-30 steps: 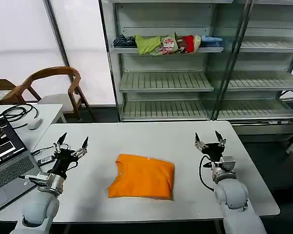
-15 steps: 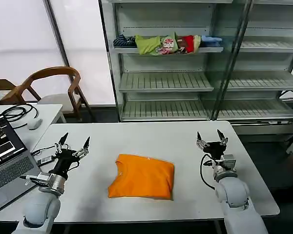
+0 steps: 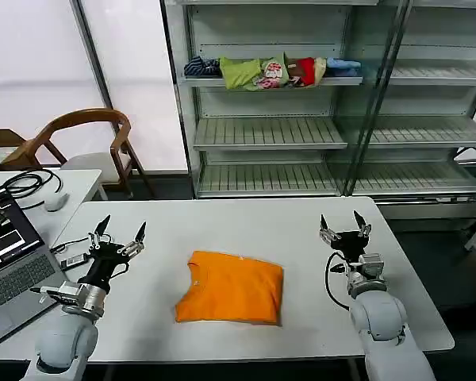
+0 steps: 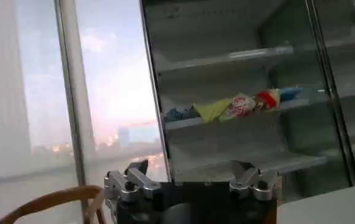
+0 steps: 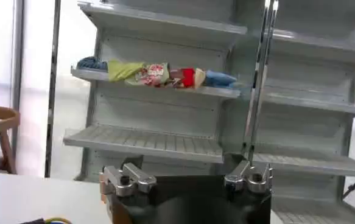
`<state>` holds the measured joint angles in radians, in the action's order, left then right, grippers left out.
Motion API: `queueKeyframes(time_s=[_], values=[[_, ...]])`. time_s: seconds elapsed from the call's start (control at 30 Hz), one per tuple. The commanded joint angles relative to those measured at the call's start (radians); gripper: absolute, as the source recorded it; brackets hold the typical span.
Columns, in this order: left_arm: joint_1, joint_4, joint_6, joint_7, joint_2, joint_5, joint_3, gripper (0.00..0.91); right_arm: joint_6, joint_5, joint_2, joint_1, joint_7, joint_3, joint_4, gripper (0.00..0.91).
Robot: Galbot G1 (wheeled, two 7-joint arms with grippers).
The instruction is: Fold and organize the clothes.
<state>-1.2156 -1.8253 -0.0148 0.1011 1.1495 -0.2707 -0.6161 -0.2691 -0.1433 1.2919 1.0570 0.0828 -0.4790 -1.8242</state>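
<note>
The clothes, one bright orange T-shirt (image 3: 232, 287), lie folded into a flat rectangle on the white table (image 3: 238, 218), near its front middle. My left gripper (image 3: 120, 228) stands to the shirt's left, fingers pointing level forward and spread open, holding nothing. To the shirt's right my right gripper (image 3: 343, 221) is raised the same way, open and empty. Both are well apart from the cloth. The wrist views look over the jaw bases toward the shelves.
A metal shelf unit (image 3: 301, 131) stands behind the table, with a multicoloured heap of garments (image 3: 270, 71) on its upper shelf, also seen as the heap (image 5: 153, 72) and the heap (image 4: 232, 106). A laptop (image 3: 12, 266) and cables lie at the left; a wooden chair (image 3: 87, 139) stands behind.
</note>
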Motion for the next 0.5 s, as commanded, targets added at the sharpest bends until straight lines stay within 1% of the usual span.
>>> queueKeyframes(time_s=[0.03, 0.4, 0.43, 0.47, 0.5], values=[[-0.003, -0.010, 0.001, 0.001, -0.001, 0.000, 0.002, 0.907, 0.004, 0.001, -0.004, 0.010, -0.001, -0.008, -0.007, 0.907], [-0.030, -0.027, 0.000, 0.000, -0.007, -0.001, -0.006, 0.907, 0.009, -0.006, -0.006, 0.013, 0.002, -0.007, -0.020, 0.907], [-0.032, -0.029, 0.001, 0.000, -0.008, -0.002, -0.007, 0.907, -0.032, 0.015, -0.006, 0.014, 0.015, -0.005, -0.032, 0.907], [-0.033, -0.030, 0.001, 0.000, -0.009, -0.002, -0.007, 0.907, -0.054, 0.021, -0.007, 0.016, 0.011, -0.006, -0.037, 0.907], [-0.034, -0.032, 0.001, 0.000, -0.009, -0.001, -0.007, 0.907, -0.046, 0.024, -0.008, 0.018, 0.005, -0.003, -0.036, 0.907]])
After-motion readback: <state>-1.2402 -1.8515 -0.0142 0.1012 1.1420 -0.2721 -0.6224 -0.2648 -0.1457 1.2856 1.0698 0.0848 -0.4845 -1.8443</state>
